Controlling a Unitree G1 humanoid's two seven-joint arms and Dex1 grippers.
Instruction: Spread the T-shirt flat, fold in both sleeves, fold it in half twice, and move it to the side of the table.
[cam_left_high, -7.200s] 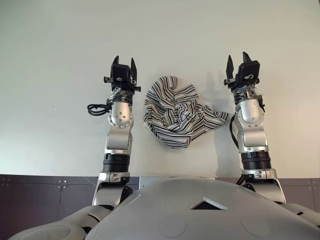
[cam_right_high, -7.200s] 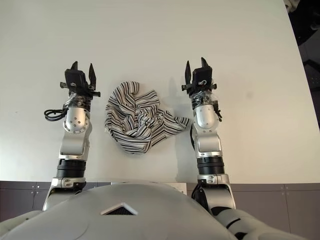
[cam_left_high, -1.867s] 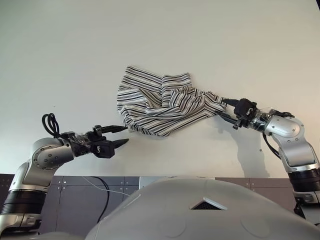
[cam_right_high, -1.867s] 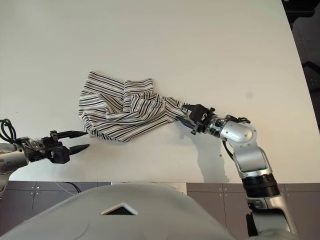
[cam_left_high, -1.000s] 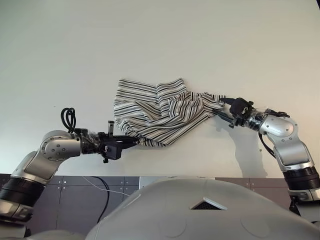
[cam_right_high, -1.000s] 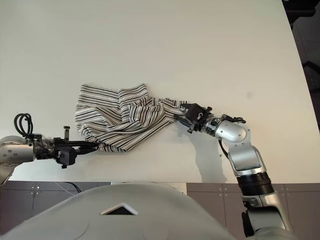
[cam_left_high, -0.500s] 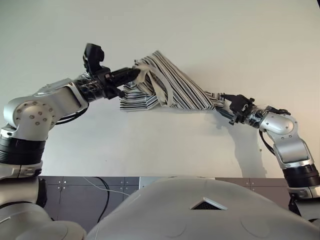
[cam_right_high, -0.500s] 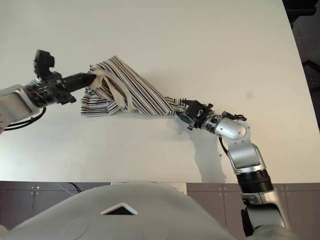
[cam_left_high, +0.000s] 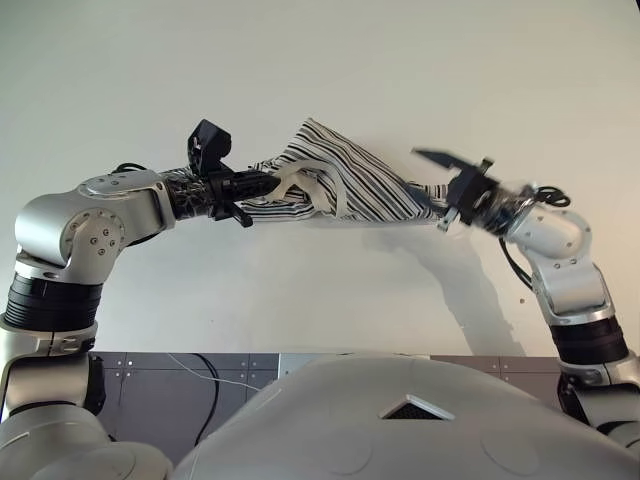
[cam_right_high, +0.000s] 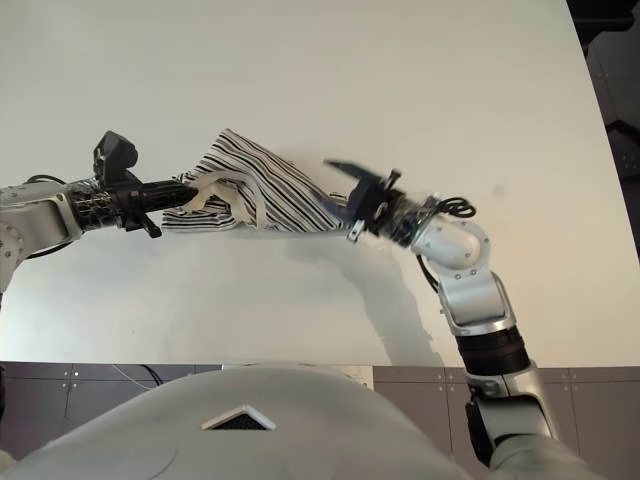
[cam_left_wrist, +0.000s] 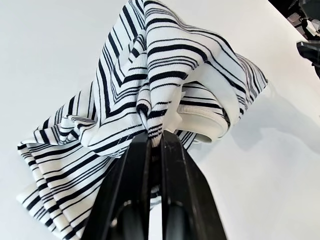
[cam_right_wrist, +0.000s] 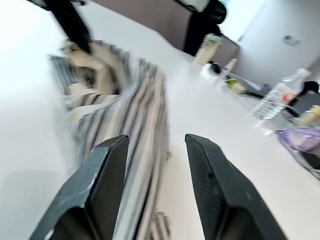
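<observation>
Over the middle of the tabletop (cam_left_high: 320, 60), the striped T-shirt (cam_left_high: 350, 185) hangs bunched, lifted by a fold at its left end. The left fingers (cam_left_wrist: 135, 185) are pressed together, pinching that fold. The right fingers (cam_left_high: 440, 158) are spread wide just beside the shirt's right end, gripping nothing.

Bright, even light washes my white desk (cam_left_high: 320, 60), near glare around my left claw (cam_left_wrist: 155, 139), which shows flat black. The lifted shirt (cam_left_high: 350, 185) drops a soft grey shadow on the desk, toward me.
</observation>
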